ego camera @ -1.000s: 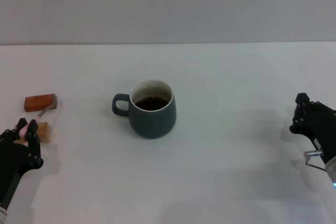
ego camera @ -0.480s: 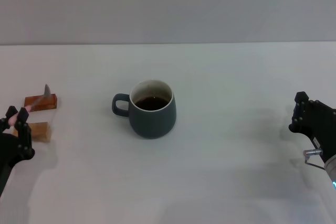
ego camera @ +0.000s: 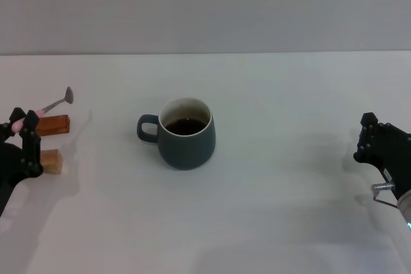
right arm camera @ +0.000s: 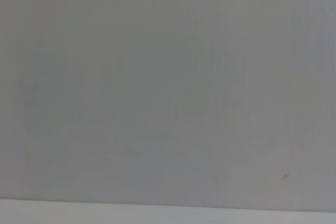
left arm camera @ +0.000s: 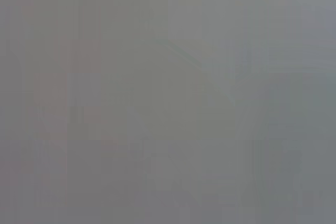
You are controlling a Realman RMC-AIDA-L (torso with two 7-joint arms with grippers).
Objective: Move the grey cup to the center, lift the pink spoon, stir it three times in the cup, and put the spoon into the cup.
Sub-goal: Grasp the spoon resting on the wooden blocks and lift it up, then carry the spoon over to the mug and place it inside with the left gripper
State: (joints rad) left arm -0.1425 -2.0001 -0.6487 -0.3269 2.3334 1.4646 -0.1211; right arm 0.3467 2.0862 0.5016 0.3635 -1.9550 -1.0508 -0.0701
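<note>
Your left end effector (ego camera: 20, 122) sits at the left edge of the desk (ego camera: 270, 216), with its black fingers (ego camera: 31, 142) clamped on the pale pink handle of the small slim pink spoon (ego camera: 54, 104). You can see the spoon lifted clear of the desk surface: its grey metal neck and bowl slant up and away from the end effector, toward the far edge and slightly toward the centre. Directly under the spoon lies the reddish-brown rectangular wooden block (ego camera: 52, 124), and the light tan wooden block (ego camera: 51, 162) rests just beside the fingers on the near side. Neither block touches the spoon.

Look toward the middle of the desk for the rounded dark blue-grey ceramic cup (ego camera: 185, 135). It stands upright, with a cream-white inside and dark brown liquid in it, and its loop handle points toward the left edge. The cup is well apart from the left end effector and from the spoon it holds.

Your right end effector (ego camera: 379, 142) is parked near the right edge, well apart from the cup; it is closed. Both wrist views give you only a featureless grey field, save for a white strip along the bottom of the right one.
</note>
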